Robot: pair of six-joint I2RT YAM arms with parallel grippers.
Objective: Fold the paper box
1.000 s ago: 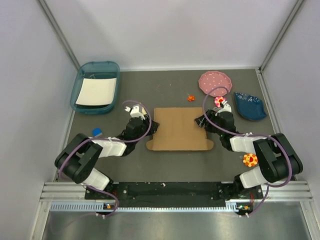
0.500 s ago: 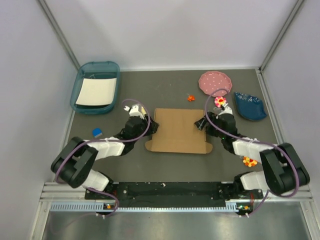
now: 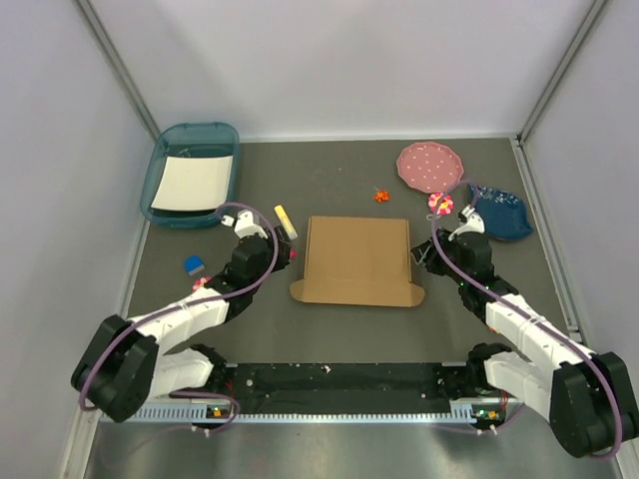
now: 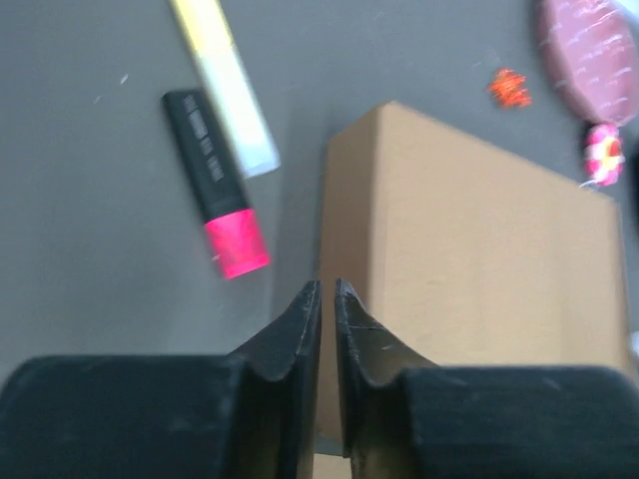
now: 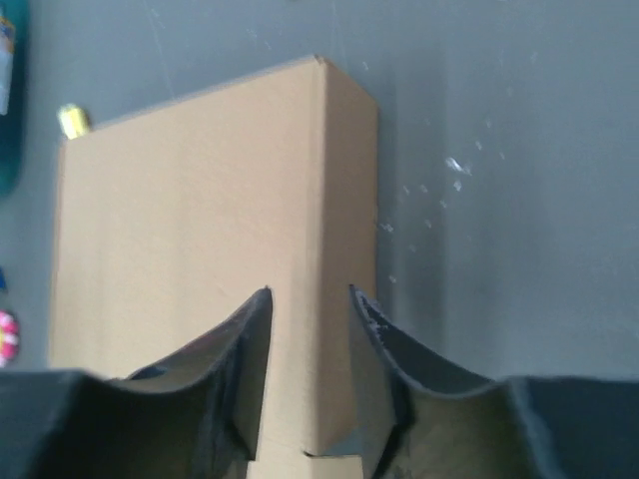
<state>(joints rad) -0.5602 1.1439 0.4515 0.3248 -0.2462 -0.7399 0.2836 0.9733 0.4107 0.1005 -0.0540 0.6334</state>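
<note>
Counted in the top view: one paper box [image 3: 359, 261] at mid-frame. At upper left is one teal tray [image 3: 200, 133] holding one white sheet [image 3: 193, 182]. At upper right are two dishes, one pink plate [image 3: 430, 167] and one blue dish [image 3: 502, 213]. Two pens lie left of the box, one yellow marker [image 4: 225, 85] and one black marker [image 4: 215, 185]. There is one small blue piece [image 3: 194, 264], one orange scrap [image 3: 380, 196] and three flower toys [image 3: 439, 203].
</note>
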